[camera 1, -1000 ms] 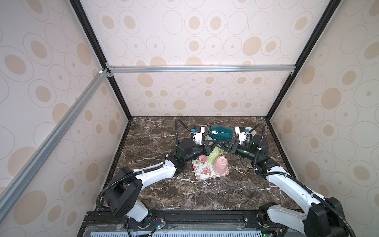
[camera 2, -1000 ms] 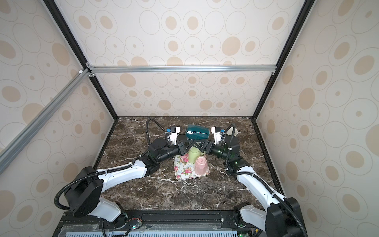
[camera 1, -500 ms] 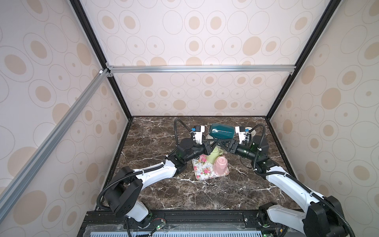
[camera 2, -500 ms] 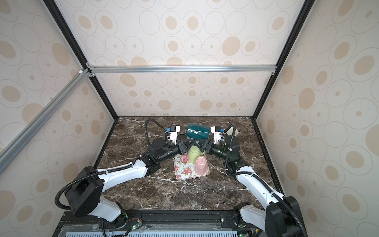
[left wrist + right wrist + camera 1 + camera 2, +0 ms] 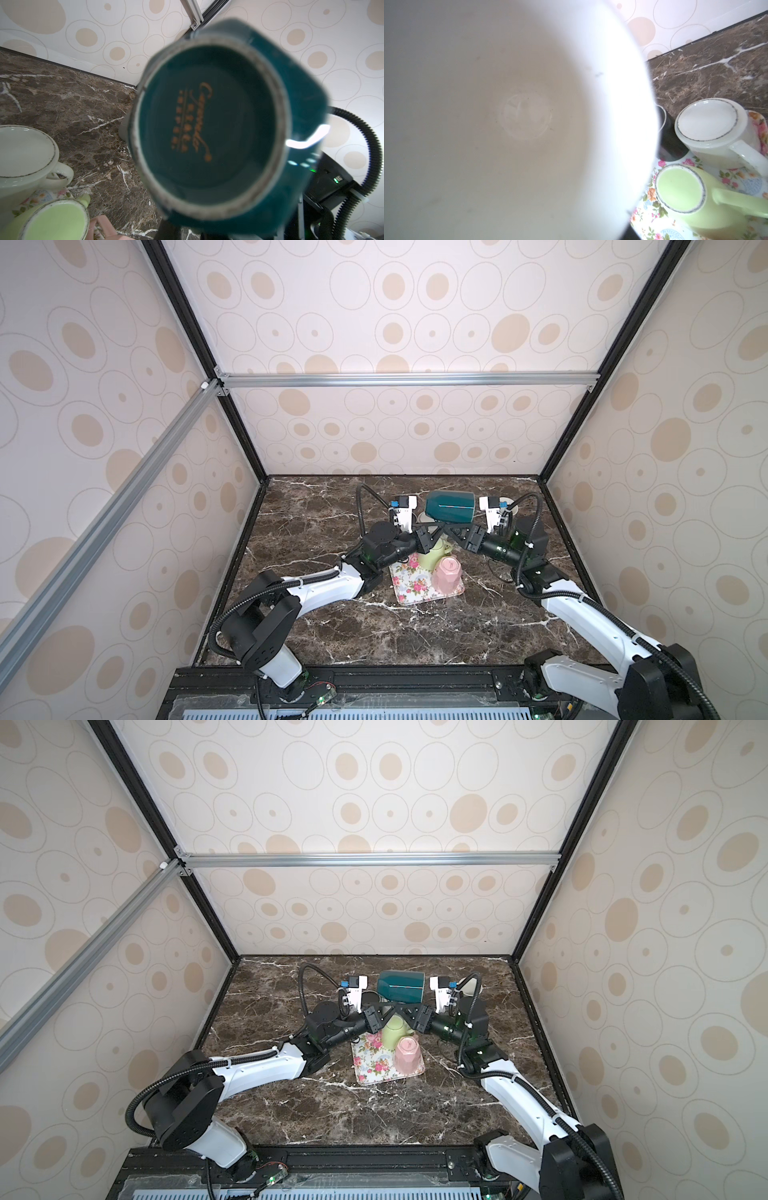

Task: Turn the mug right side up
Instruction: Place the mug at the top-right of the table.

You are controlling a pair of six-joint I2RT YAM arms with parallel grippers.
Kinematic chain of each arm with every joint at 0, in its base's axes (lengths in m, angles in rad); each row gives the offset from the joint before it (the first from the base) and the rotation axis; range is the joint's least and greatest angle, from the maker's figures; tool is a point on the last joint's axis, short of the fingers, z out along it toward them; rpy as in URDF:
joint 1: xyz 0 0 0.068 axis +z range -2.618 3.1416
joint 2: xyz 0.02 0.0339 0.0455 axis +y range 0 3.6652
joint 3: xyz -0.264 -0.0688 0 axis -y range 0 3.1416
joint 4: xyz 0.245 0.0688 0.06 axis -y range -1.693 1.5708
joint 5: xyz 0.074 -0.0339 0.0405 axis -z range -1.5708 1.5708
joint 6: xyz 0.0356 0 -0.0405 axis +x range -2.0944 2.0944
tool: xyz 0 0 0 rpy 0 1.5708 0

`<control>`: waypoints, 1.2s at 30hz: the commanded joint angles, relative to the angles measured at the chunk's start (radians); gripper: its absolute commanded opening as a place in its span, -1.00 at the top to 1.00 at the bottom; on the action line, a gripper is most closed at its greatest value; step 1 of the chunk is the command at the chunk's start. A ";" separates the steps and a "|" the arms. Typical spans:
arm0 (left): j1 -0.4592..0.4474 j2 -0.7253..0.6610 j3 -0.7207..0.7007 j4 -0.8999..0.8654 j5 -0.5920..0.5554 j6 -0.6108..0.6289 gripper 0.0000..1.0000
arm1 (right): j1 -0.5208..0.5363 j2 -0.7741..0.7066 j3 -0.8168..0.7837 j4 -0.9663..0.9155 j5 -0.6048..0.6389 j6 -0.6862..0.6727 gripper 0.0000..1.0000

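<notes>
Aloft and lying on its side above the far end of a floral rectangular tray (image 5: 409,593): dark teal faceted ceramic mug (image 5: 449,506), clear of the dark brown marble tabletop (image 5: 316,531). Level between the two wrists in both top views, base toward the left arm, mouth toward the right. Gold lettering on the mug (image 5: 207,124) base close before the left wrist camera; pale inside of the mug (image 5: 508,114) filling most of the right wrist view.

Clamped on the mug from beneath: left end effector (image 5: 432,532), exact grip point hidden under the body. Just beside it, tips nearly meeting: right end effector (image 5: 457,534); closed on anything or not, impossible to tell.

Bottom-up on the tray, close together: light green mug (image 5: 432,558) and pink faceted mug (image 5: 445,578). Also inverted, at the tray's edge: white mug (image 5: 708,128).
</notes>
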 commanded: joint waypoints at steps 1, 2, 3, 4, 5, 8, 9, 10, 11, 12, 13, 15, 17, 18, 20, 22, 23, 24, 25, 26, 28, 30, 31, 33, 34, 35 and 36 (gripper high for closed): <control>-0.030 -0.057 0.037 0.123 0.045 0.052 1.00 | 0.006 -0.008 -0.010 -0.028 0.020 -0.004 0.33; -0.029 -0.059 0.038 0.115 0.045 0.054 1.00 | 0.006 -0.011 -0.009 -0.032 0.022 -0.008 0.36; -0.030 -0.059 0.041 0.108 0.045 0.057 1.00 | 0.007 -0.013 -0.008 -0.035 0.024 -0.009 0.41; -0.030 -0.057 0.044 0.102 0.045 0.058 1.00 | 0.006 -0.015 -0.008 -0.040 0.028 -0.014 0.46; -0.030 -0.055 0.043 0.102 0.045 0.056 1.00 | 0.006 -0.016 -0.008 -0.043 0.030 -0.017 0.48; -0.030 -0.051 0.043 0.103 0.050 0.052 1.00 | 0.007 -0.014 -0.007 -0.056 0.034 -0.025 0.52; -0.032 -0.051 0.043 0.101 0.051 0.052 1.00 | 0.006 -0.015 -0.006 -0.061 0.036 -0.030 0.52; -0.031 -0.052 0.042 0.097 0.051 0.052 1.00 | 0.007 -0.019 -0.006 -0.066 0.036 -0.036 0.52; -0.032 -0.053 0.041 0.093 0.049 0.053 1.00 | 0.006 -0.023 -0.007 -0.072 0.042 -0.041 0.52; -0.031 -0.054 0.041 0.088 0.048 0.055 1.00 | 0.006 -0.028 -0.007 -0.076 0.046 -0.044 0.51; -0.032 -0.056 0.041 0.082 0.048 0.057 1.00 | 0.006 -0.035 -0.007 -0.077 0.049 -0.054 0.50; -0.032 -0.059 0.039 0.074 0.048 0.059 1.00 | 0.007 -0.048 -0.007 -0.086 0.055 -0.071 0.46; -0.033 -0.063 0.035 0.065 0.044 0.059 1.00 | 0.007 -0.063 -0.007 -0.095 0.065 -0.091 0.43; -0.033 -0.064 0.035 0.059 0.042 0.059 1.00 | 0.006 -0.069 -0.007 -0.101 0.072 -0.099 0.42; -0.033 -0.064 0.037 0.049 0.042 0.060 1.00 | 0.007 -0.079 -0.007 -0.108 0.079 -0.121 0.41; -0.033 -0.059 0.037 0.046 0.044 0.059 1.00 | 0.006 -0.084 -0.009 -0.108 0.085 -0.131 0.40; -0.034 -0.060 0.036 0.046 0.044 0.056 1.00 | 0.006 -0.086 -0.012 -0.102 0.086 -0.136 0.40; -0.035 -0.058 0.035 0.043 0.044 0.054 1.00 | 0.008 -0.087 -0.014 -0.096 0.086 -0.139 0.40; -0.035 -0.059 0.036 0.039 0.043 0.054 1.00 | 0.007 -0.090 -0.019 -0.087 0.085 -0.141 0.39; -0.035 -0.060 0.037 0.031 0.040 0.053 1.00 | 0.007 -0.094 -0.025 -0.073 0.083 -0.142 0.37; -0.035 -0.062 0.038 0.015 0.029 0.058 1.00 | 0.006 -0.104 -0.038 -0.048 0.086 -0.146 0.29; -0.035 -0.062 0.037 0.011 0.026 0.060 1.00 | 0.007 -0.109 -0.043 -0.041 0.093 -0.155 0.25; -0.035 -0.061 0.039 0.005 0.025 0.061 1.00 | 0.007 -0.110 -0.043 -0.043 0.094 -0.161 0.25; -0.035 -0.060 0.044 -0.010 0.027 0.066 1.00 | 0.006 -0.110 -0.043 -0.045 0.097 -0.172 0.24; -0.035 -0.061 0.043 -0.014 0.026 0.066 1.00 | 0.007 -0.111 -0.043 -0.043 0.100 -0.177 0.24; -0.035 -0.062 0.043 -0.020 0.025 0.067 1.00 | 0.006 -0.110 -0.048 -0.035 0.102 -0.178 0.24; -0.035 -0.062 0.043 -0.028 0.023 0.067 1.00 | 0.007 -0.110 -0.053 -0.021 0.098 -0.174 0.24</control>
